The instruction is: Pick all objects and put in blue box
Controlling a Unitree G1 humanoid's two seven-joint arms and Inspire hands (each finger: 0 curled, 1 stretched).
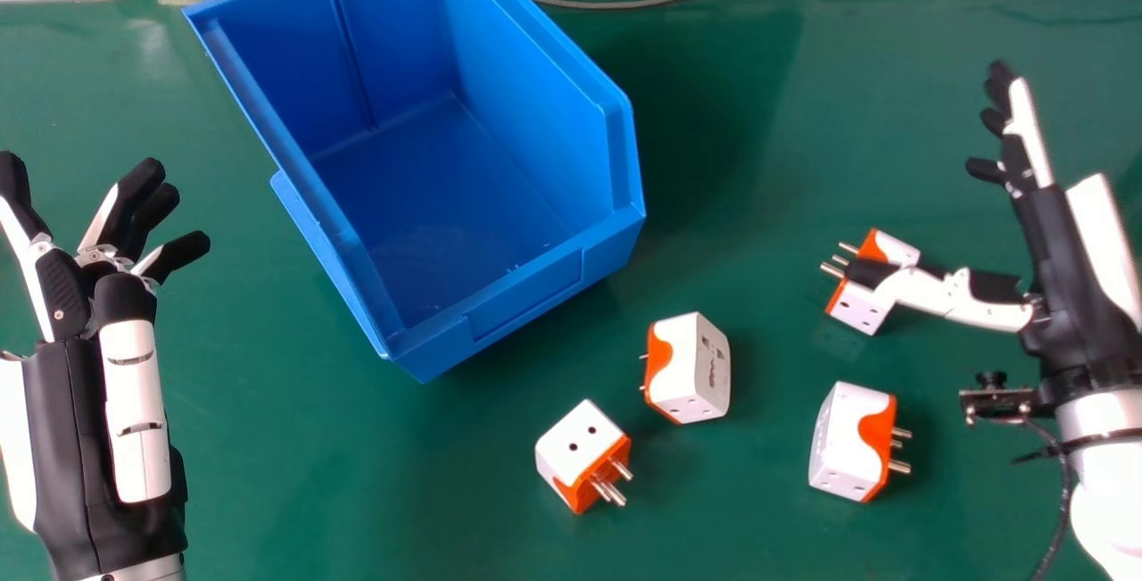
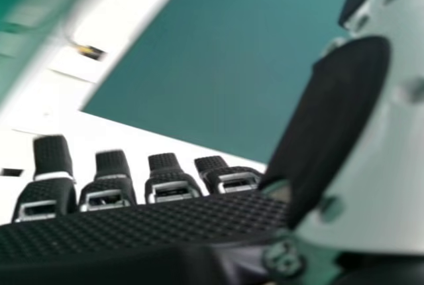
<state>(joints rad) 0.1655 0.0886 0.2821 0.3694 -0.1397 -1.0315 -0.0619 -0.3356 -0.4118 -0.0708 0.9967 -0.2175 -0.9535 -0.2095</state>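
While cable (image 1: 662, 2) lies near blue box (image 1: 535, 90), right hand (image 1: 1066, 251) partly hides adapter (image 1: 862, 308).

Left robot hand (image 1: 64, 385) and right robot hand (image 1: 1066, 286) have outstretched fingers.

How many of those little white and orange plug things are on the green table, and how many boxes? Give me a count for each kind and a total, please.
White and orange plug adapters: 4
Blue box: 1
Total: 5
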